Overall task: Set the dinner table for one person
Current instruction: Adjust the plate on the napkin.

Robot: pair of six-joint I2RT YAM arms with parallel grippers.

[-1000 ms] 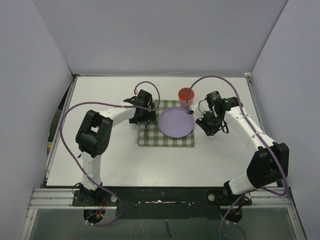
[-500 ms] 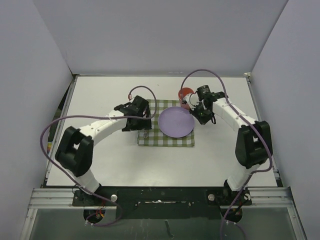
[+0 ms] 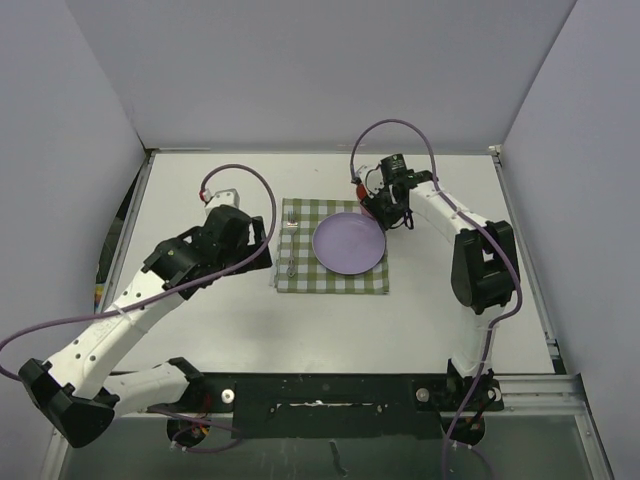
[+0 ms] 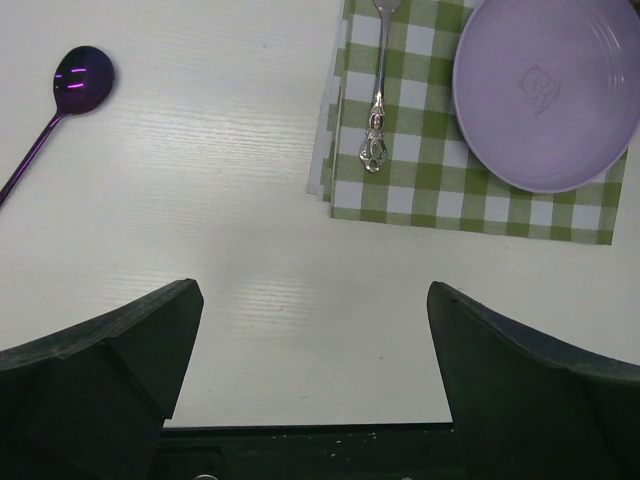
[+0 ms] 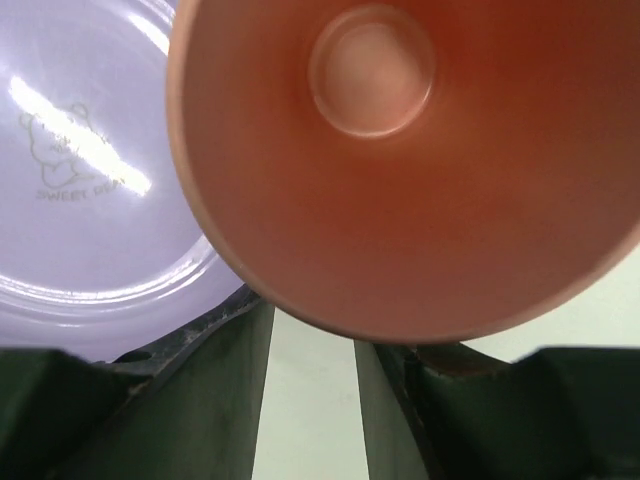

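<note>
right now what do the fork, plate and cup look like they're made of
Fork: likely polished metal, silvery with bright glints. Plate: probably glossy plastic or melamine, lilac with sharp reflections and a printed bear. Cup: seemingly matte plastic, orange-red, soft sheen.

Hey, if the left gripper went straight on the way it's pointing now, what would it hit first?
Probably the bare dinner table, just short of the checked cloth; depth is hard to judge.
</note>
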